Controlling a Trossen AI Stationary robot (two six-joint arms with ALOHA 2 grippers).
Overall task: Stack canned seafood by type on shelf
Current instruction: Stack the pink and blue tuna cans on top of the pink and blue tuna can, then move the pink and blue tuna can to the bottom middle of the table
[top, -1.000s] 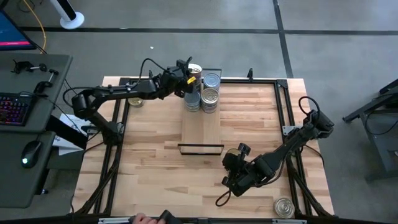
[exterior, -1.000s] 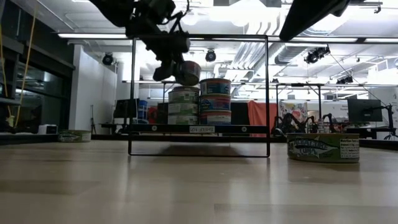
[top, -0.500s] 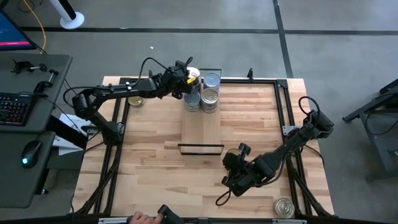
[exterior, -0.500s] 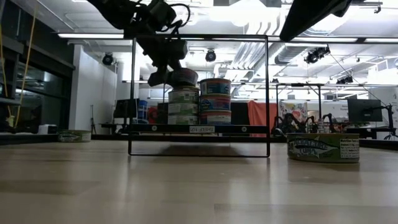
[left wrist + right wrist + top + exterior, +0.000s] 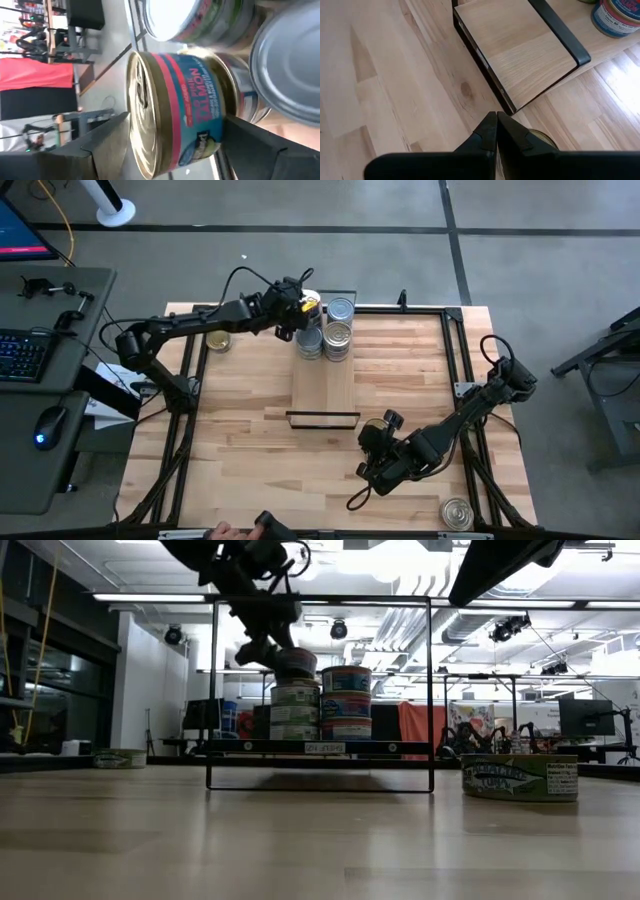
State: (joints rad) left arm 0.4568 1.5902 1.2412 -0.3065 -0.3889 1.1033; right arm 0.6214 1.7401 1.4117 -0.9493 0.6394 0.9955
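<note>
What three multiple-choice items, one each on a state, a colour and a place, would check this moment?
1. The right tool is: A open; B shut and empty; C shut on a tin.
2. The stripe on the salmon tin between the left tool's fingers is: A pink; B black; C brown.
3. The tin nearest the right arm lies: A at the table's near right corner; B at its middle; C at its far left corner.

B: its fingers meet with nothing between. A: a pink band rings the teal label. B: the high view shows it there.
</note>
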